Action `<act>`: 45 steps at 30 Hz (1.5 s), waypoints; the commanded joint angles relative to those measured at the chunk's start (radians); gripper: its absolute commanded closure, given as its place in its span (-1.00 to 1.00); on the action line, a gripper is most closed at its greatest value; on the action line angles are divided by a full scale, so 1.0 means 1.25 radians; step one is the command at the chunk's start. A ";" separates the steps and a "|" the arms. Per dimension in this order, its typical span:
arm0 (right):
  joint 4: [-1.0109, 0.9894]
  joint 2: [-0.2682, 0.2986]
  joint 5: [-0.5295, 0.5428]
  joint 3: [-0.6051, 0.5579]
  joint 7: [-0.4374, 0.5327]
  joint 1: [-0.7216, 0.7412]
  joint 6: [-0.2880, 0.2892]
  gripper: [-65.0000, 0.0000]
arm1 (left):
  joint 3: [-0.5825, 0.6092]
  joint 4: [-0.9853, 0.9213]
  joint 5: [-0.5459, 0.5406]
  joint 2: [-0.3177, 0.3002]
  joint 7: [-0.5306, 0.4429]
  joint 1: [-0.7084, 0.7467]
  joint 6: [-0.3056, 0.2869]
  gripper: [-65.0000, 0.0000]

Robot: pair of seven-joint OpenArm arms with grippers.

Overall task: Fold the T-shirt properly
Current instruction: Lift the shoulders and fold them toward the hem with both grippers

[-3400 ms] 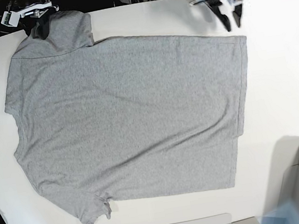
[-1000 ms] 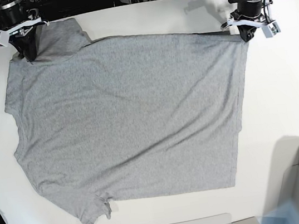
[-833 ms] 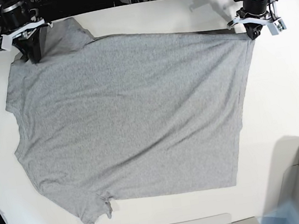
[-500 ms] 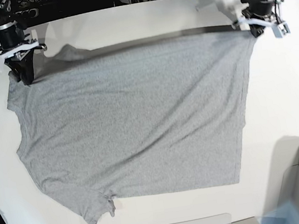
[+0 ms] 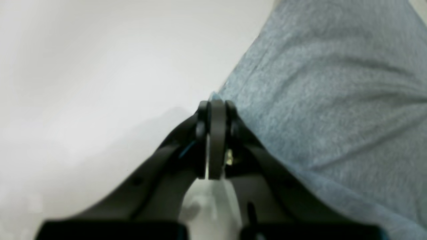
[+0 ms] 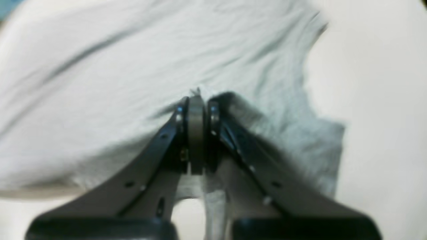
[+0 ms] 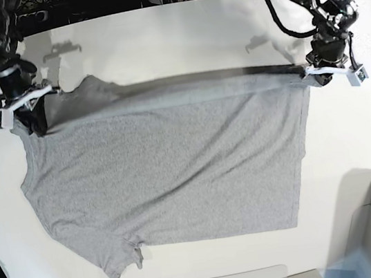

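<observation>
Left wrist view: your left gripper [image 5: 217, 110] has its jaws pressed together, pinching the T-shirt [image 5: 333, 100] at its edge, cloth running off toward two o'clock over the white table [image 5: 83, 66].

Right wrist view: your right gripper [image 6: 196, 103] is clamped on the cloth too, grey fabric spreading from nine to two o'clock.

Base view: the shirt lies plain side up across the table's middle, its twelve o'clock edge stretched taut between both grippers, lifted above its own shadow.
</observation>
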 commanded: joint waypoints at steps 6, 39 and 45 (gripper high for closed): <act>-0.052 -0.021 -0.109 0.005 0.016 0.086 0.068 1.00 | 0.002 -0.052 -0.009 -0.055 -0.025 -0.075 0.025 1.00; -0.408 -0.003 -0.396 -0.004 0.022 0.419 0.110 1.00 | 0.198 -0.429 0.127 -0.126 -0.218 -0.317 0.139 1.00; -0.475 -0.003 -0.412 -0.004 0.022 0.480 0.154 1.00 | 0.224 -0.450 0.132 -0.129 -0.219 -0.349 0.138 1.00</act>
